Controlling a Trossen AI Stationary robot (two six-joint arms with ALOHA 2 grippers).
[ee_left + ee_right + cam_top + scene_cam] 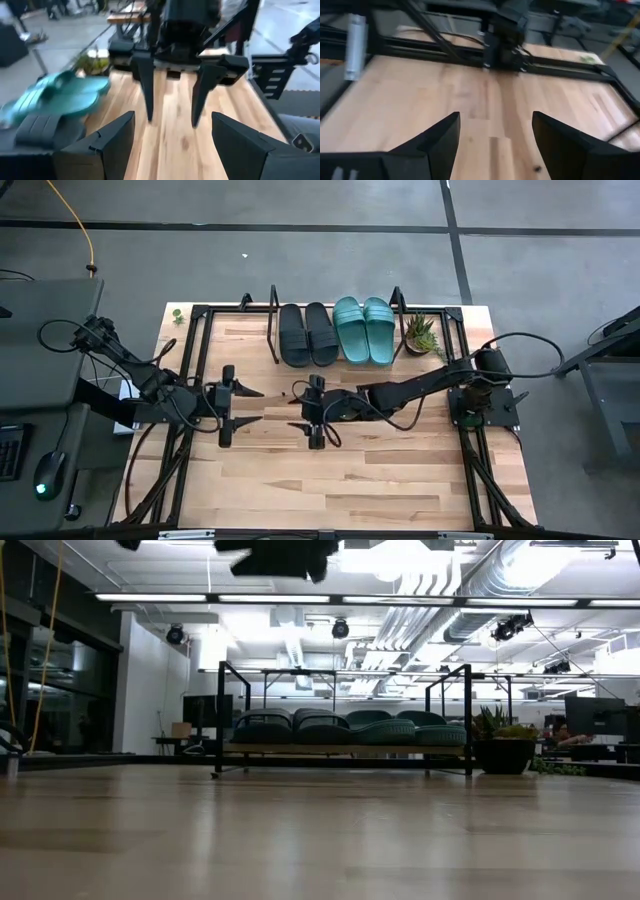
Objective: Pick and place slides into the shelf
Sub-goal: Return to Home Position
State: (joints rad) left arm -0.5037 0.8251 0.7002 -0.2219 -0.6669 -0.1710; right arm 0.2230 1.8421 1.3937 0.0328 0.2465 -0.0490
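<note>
Nearest the lens: left gripper (172, 117), its two dark fingers spread wide with nothing between them, held above the middle of the table (350, 480) and touching nothing. Facing it tip to tip, a little apart: right gripper (292, 410), likewise wide open and empty, its arm reaching in from the table's right edge. Shelf (220, 715): stands at the far edge of the table. On its board, side by side in one row with straps up: two black slides (307, 333) to the left, two teal slides (363, 330) to the right, the pairs touching or nearly so. Potted plant (420, 335): just beside the shelf's right end. Hard to make out: in the low view only the slides' rounded ends show, and the arms are cut to a dark shape (280, 555) at the top edge. The left wrist view shows two teal slides as a smear, with an unclear dark form beside them.
</note>
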